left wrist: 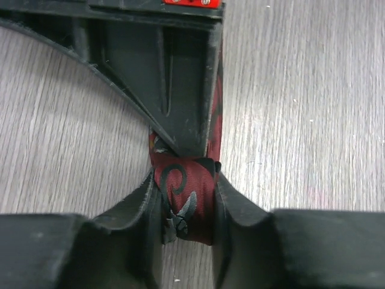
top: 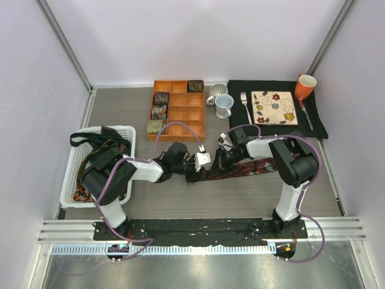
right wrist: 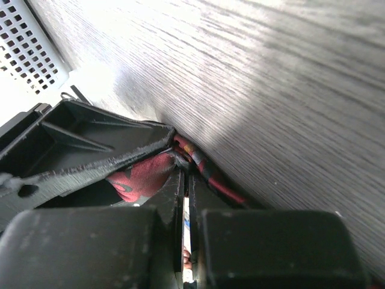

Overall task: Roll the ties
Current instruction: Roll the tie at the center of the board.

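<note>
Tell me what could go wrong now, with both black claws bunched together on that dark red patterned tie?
1. The left gripper pinches only a small started roll of the maroon swirl-patterned fabric tie; if it slips, the roll may spring open.
2. The shut right gripper sits right against the left one, so fingers might collide or snag fabric.
3. The tie's tail lies loose across the grey wood-grain table; tugging may skew the roll.

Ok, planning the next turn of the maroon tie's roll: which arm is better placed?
Left. The left gripper clasps the rolled end of the maroon tie, a finger each side. The right gripper is shut beside the flat strip, better suited to anchoring.
</note>
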You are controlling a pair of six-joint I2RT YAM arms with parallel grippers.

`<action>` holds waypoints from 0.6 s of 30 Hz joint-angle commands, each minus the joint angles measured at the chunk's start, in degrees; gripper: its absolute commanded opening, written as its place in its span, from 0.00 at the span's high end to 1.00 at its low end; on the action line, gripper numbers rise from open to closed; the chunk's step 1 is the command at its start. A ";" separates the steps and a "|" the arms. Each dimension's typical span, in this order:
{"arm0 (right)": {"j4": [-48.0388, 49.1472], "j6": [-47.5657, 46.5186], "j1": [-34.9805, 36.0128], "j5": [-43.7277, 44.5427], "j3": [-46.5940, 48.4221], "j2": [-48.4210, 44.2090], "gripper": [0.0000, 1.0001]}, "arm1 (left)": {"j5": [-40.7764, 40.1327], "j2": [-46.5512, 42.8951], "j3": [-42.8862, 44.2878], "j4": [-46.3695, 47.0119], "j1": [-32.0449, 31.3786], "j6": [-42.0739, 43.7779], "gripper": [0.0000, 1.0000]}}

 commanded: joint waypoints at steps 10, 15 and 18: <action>-4.93 0.25 -1.03 8.52 1.37 -14.25 0.54 | -5.02 -2.21 1.88 -19.78 -0.37 9.72 0.86; -1.50 2.80 0.99 5.70 2.25 -13.65 0.52 | -5.11 -1.07 3.73 -21.28 -0.37 9.54 0.85; -1.41 2.72 3.45 6.32 2.78 -11.89 0.52 | -5.37 -0.80 4.61 -22.16 -0.29 9.19 0.84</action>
